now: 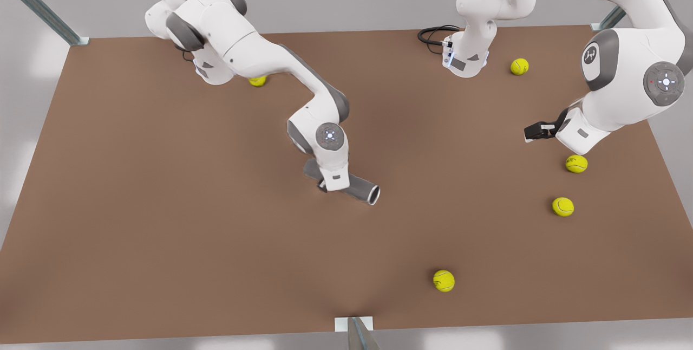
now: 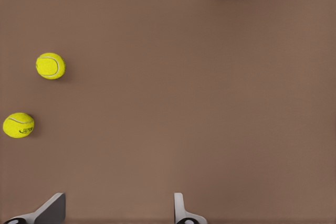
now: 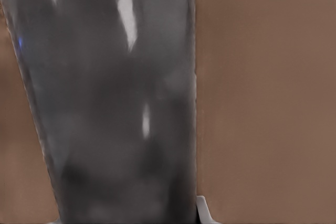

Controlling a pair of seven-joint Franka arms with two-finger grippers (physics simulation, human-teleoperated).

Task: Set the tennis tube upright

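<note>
The tennis tube (image 1: 360, 189) is a grey cylinder with a silvery rim, held tilted in my right gripper above the brown table (image 1: 162, 203) near the middle. My right gripper (image 1: 334, 181) reaches down over its middle, jaws straddling the tube. In the right wrist view the tube's grey wall (image 3: 115, 108) is very close, and one pale fingertip (image 3: 202, 211) presses against its side; the other finger is hidden. My left gripper (image 2: 118, 212) hangs open and empty above bare table at the front view's right, waiting.
Yellow tennis balls lie scattered: two (image 1: 576, 163) (image 1: 563, 206) below the left arm, one (image 1: 444, 280) near the front edge, one (image 1: 519, 66) at the back, one (image 1: 257, 80) under the right arm. Metal posts stand at the table's corners.
</note>
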